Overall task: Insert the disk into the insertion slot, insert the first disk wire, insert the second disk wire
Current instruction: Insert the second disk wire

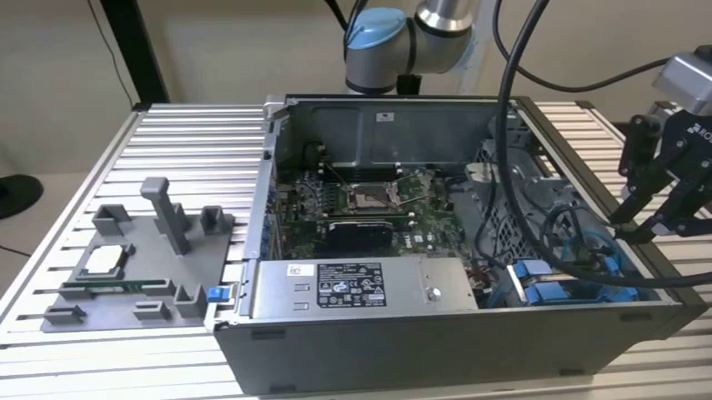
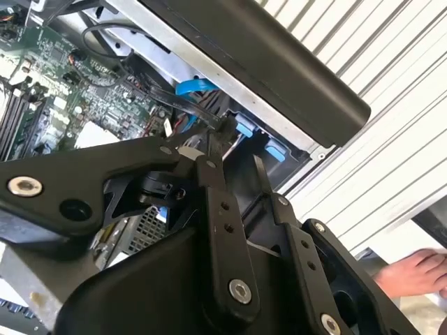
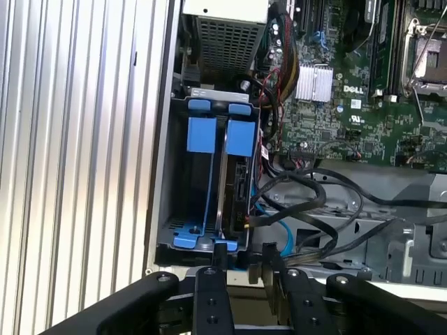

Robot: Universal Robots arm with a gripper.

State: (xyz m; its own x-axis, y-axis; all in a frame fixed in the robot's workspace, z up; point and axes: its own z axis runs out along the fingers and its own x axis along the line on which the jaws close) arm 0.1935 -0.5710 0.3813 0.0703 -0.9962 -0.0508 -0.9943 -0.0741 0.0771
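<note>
The insertion slot (image 3: 183,202) is the grey drive bay with blue end tabs in the case corner (image 1: 553,292). The disk (image 3: 238,187) stands on edge in the bay's lane nearest the motherboard, under a blue carrier tab. Beside it, the other lane holds a blue frame (image 3: 203,134). A black wire's plug (image 3: 246,225) sits against the disk's edge, and a blue cable (image 3: 283,236) curls next to it. My gripper (image 3: 237,257) hovers just off the bay's end, over the case's edge at the exterior view's right (image 1: 648,227). Its black fingers (image 2: 218,139) are apart with nothing between them.
The open case holds a motherboard (image 1: 358,208), a grey labelled power-supply box (image 1: 353,287) and loose black cables (image 3: 307,202). A grey fixture tray (image 1: 133,267) lies on the slatted table (image 1: 189,150) at the exterior view's left. A person's bare foot rests on the floor past the table's edge.
</note>
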